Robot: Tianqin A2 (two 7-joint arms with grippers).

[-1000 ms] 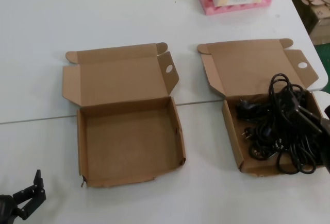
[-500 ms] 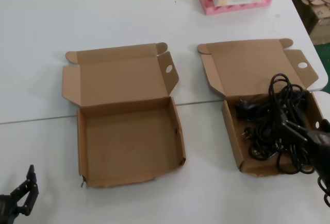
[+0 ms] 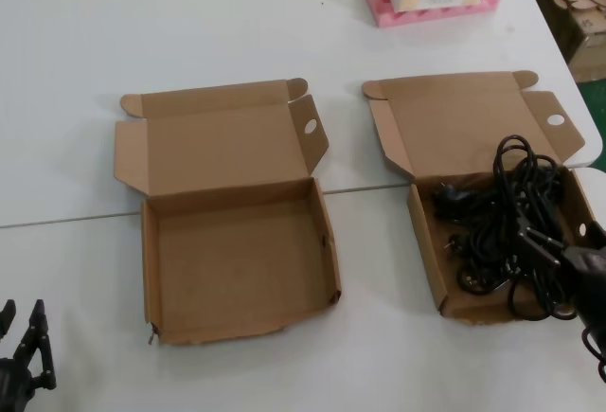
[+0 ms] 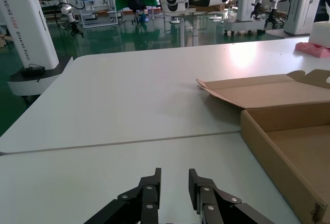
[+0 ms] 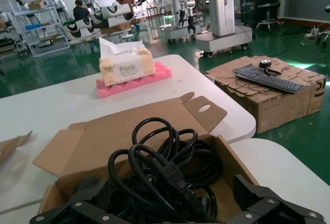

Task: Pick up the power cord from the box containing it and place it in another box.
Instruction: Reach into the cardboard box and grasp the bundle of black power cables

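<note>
- White table point(image 3: 189, 14) with a seam; workshop floor behind.
- Right gripper point(image 5: 170, 211) spread wide over the power cord point(image 3: 507, 232) in the right box point(image 3: 431, 251), gripping nothing.
- Left gripper point(image 4: 172, 183) narrow, empty, near the other box point(image 3: 151, 260).

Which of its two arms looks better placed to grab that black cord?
The right one: the right gripper, open, hangs over the power cord in the right-hand box. The left gripper sits far off, beyond the empty box.
</note>
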